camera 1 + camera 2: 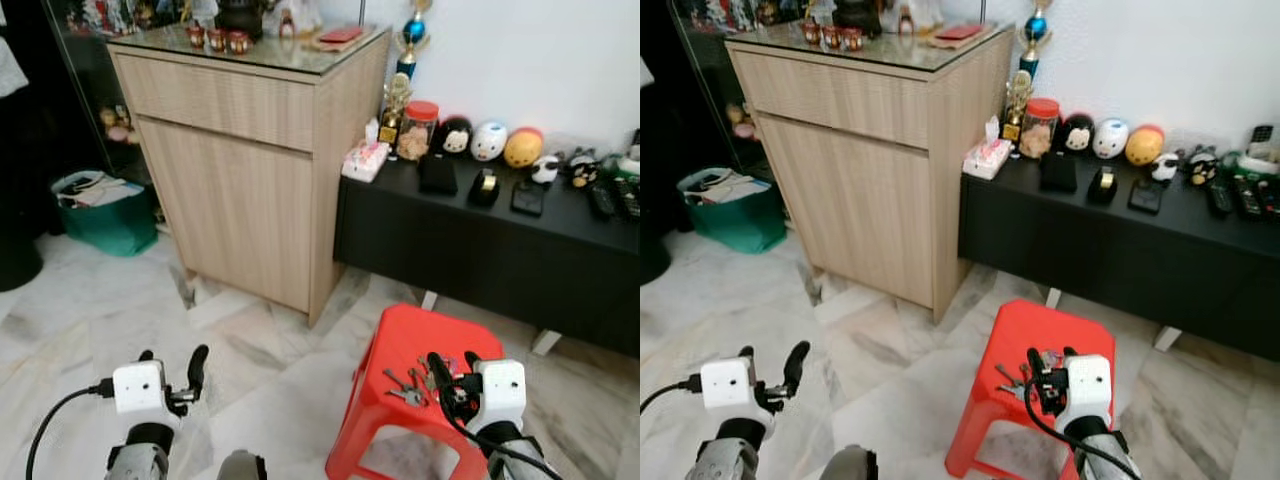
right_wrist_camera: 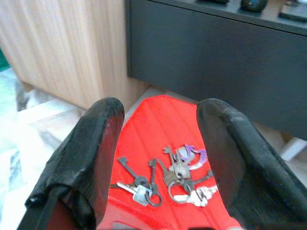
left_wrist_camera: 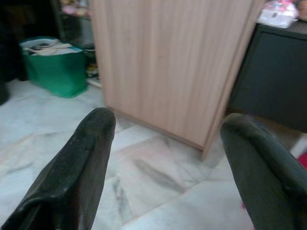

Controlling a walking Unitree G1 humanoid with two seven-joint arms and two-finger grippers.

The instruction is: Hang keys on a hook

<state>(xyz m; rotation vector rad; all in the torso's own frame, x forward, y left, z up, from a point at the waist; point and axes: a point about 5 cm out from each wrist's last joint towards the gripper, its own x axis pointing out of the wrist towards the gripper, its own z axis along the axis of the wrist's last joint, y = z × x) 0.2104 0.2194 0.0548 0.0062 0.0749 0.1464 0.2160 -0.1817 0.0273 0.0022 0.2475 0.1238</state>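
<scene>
A home living room: marble floor, a wood cabinet, and beside it a low black counter lined with toys and remotes.

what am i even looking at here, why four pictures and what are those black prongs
A humanoid robot stands in a home. The two wide pictures come from cameras in its head, looking down; the two close ones come from cameras on its wrists. The black prongs are the fingers of each hand. The right hand hovers open over a red plastic stool, where two bunches of metal keys lie. Nothing is held. The left hand is open above the marble floor, facing a light wooden cabinet.
</scene>
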